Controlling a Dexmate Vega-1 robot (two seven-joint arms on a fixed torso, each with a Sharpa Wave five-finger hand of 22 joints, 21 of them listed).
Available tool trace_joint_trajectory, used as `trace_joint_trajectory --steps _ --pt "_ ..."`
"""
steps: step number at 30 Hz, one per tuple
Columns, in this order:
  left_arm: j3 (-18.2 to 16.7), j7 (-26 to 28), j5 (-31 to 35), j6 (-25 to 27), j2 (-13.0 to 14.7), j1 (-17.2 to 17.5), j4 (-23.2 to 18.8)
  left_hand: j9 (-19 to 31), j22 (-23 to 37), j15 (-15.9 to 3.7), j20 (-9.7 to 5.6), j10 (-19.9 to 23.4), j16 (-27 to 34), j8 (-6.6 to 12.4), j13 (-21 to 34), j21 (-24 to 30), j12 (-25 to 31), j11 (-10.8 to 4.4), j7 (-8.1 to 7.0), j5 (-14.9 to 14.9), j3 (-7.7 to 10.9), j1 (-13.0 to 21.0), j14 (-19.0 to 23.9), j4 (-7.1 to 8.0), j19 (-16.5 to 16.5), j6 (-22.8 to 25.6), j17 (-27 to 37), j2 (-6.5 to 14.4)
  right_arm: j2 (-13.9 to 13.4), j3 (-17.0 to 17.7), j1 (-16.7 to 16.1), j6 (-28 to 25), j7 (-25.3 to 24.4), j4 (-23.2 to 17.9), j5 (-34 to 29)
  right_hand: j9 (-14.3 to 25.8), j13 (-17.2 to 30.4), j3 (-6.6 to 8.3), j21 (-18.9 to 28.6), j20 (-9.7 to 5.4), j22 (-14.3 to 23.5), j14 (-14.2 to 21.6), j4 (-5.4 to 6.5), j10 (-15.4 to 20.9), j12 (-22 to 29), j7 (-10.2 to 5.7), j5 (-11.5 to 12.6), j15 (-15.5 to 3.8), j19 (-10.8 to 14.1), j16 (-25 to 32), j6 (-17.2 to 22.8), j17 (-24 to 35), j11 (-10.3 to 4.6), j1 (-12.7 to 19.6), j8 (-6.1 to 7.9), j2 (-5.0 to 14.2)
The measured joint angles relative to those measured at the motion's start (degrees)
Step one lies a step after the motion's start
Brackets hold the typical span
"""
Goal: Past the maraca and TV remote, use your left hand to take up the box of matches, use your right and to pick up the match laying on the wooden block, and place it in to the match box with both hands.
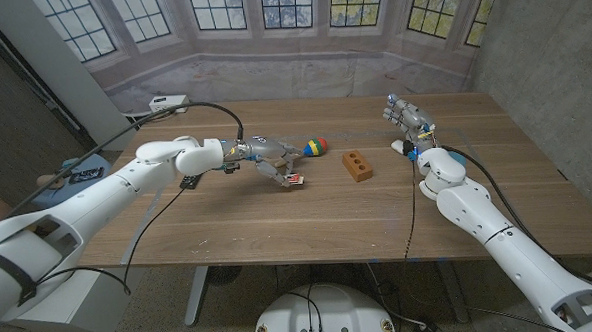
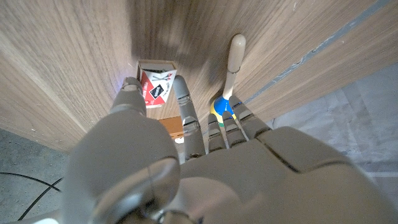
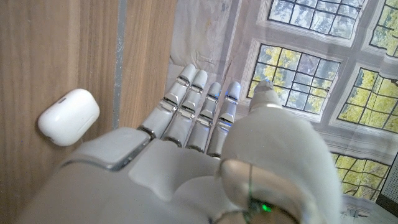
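Note:
The box of matches (image 1: 294, 178), red and white with its tray slid partly out, lies left of centre on the table. My left hand (image 1: 263, 157) reaches down onto it. In the left wrist view the box of matches (image 2: 155, 87) sits between the thumb (image 2: 129, 93) and a finger (image 2: 183, 102), which touch its two sides. The wooden block (image 1: 357, 165) with round holes lies right of the box; the match on it is too small to make out. My right hand (image 1: 406, 115) hovers far right, fingers straight, holding nothing.
The maraca (image 1: 315, 146), with its coloured head (image 2: 221, 107) and pale handle, lies just behind the box, close to my left fingers. A dark remote (image 1: 190, 181) lies under my left forearm. A white earbud case (image 3: 68, 116) lies beside my right hand. Cables cross the table.

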Motion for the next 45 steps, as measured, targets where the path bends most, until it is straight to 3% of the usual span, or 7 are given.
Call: trace_joint_trajectory --steps 7,15,26,33,41,45 --pt "0.27 -0.12 0.14 -0.05 -0.19 -0.5 0.43 0.0 0.0 0.13 0.0 -0.45 0.0 0.0 0.0 0.0 0.0 0.18 0.21 0.0 0.0 0.0 -0.32 0.0 0.01 -0.41 0.0 0.0 -0.09 0.0 0.09 0.33 0.52 0.49 0.82 -0.05 -0.58 -0.71 -0.54 -0.09 0.0 -1.42 1.01 -1.04 -0.22 -0.5 0.0 0.15 -0.72 -1.07 -1.11 -0.59 -0.03 -2.39 0.0 0.18" --pt "0.8 -0.12 0.43 -0.42 -0.56 -1.24 1.2 -0.27 0.0 0.12 -0.21 -0.62 0.0 0.0 0.0 0.0 0.0 0.0 0.0 0.0 0.0 0.0 -0.3 0.0 -0.2 -0.62 0.0 0.0 -0.34 0.05 0.07 0.62 0.64 0.57 1.4 -0.26 -0.81 -0.71 -1.04 -0.08 0.01 -2.32 1.01 -1.84 -0.22 -3.0 0.0 0.3 -1.34 -1.54 -2.33 -1.12 0.4 -2.39 -0.27 0.18" --pt "1.06 -0.12 0.51 -0.77 -0.6 -1.5 1.41 -0.27 0.0 0.12 -0.1 -0.61 0.0 0.0 0.0 0.0 0.0 0.0 0.0 0.0 0.0 0.0 -0.29 0.0 -0.31 -0.62 -0.01 0.0 -0.78 0.07 -0.14 0.63 0.61 0.52 1.68 -0.25 -1.08 -0.22 -1.38 0.12 0.01 -3.44 0.51 -3.62 -0.46 -5.43 0.0 0.37 -1.53 -1.95 -4.37 -1.38 0.3 -2.62 -0.27 -0.04" --pt "1.07 -0.13 0.52 -0.8 -0.43 -1.5 1.35 -0.27 0.0 0.32 -0.1 -0.61 0.0 -0.39 0.0 0.0 0.0 0.0 0.0 0.0 0.0 0.01 -0.5 0.0 -0.31 -0.62 -0.01 0.0 -1.03 0.04 -0.13 0.52 0.86 0.51 1.9 -0.53 -1.35 -0.31 -1.88 0.1 0.01 -4.37 -0.05 -5.72 -0.47 -6.87 0.0 0.47 -2.15 -1.95 -5.82 -1.53 1.02 -3.0 -0.66 -0.43" --pt "1.05 -0.66 0.51 -0.45 -0.22 -1.38 0.91 -0.54 0.0 0.42 0.1 -1.84 0.0 -1.05 0.0 0.0 0.0 0.41 0.51 0.0 0.0 -0.36 -1.22 0.0 -1.32 -2.65 -0.01 0.37 -1.23 -0.05 0.05 0.42 1.57 0.85 2.27 -0.52 -1.35 -0.31 -2.41 0.23 0.01 -5.69 -0.05 -7.09 -0.47 -7.24 0.0 0.58 -3.07 -2.39 -7.29 -1.65 1.76 -3.5 -0.66 -0.52" --pt "0.98 -0.98 0.48 -0.07 -0.16 -1.29 0.61 -0.94 0.0 0.95 0.41 -2.87 -0.27 -2.56 0.0 0.0 -0.4 0.62 1.08 0.0 -0.25 -0.75 -2.18 0.25 -1.84 -5.11 -0.01 0.75 -1.29 -0.08 0.1 0.42 1.85 1.1 2.38 -0.52 -1.34 -0.63 -2.65 0.23 0.02 -6.22 -0.36 -7.37 -0.47 -7.15 0.0 0.67 -3.07 -2.39 -7.98 -1.86 1.83 -3.5 -0.66 -0.52"
